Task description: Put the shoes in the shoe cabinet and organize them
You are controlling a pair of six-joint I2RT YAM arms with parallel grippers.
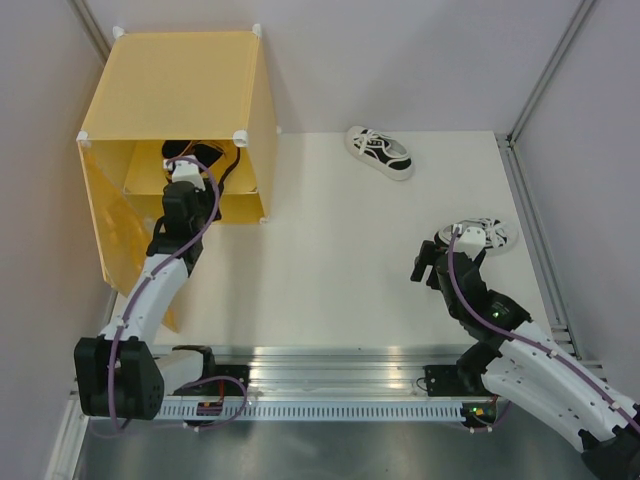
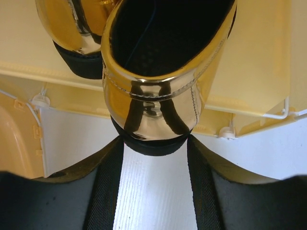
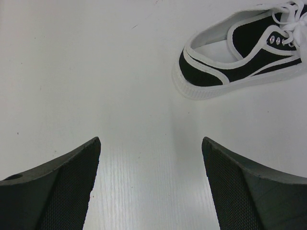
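Note:
The shoe cabinet [image 1: 170, 90] stands at the back left with its door [image 1: 108, 215] swung open. My left gripper [image 1: 183, 170] reaches into its upper opening. In the left wrist view a gold loafer [image 2: 153, 96] lies on the cabinet's upper shelf, its heel sticking out. The left gripper [image 2: 154, 148] has its fingertips closing on both sides of that heel. A second gold loafer [image 2: 72, 33] lies beside it on the left. One white sneaker [image 1: 380, 152] sits at the back middle. Another sneaker [image 1: 492, 235] [image 3: 240, 62] lies just beyond my open right gripper [image 1: 432, 265] [image 3: 151, 143].
The open door leans out along the left wall beside my left arm. A metal rail [image 1: 330, 370] runs along the near edge by the arm bases. Grey walls close off the table on the left, back and right.

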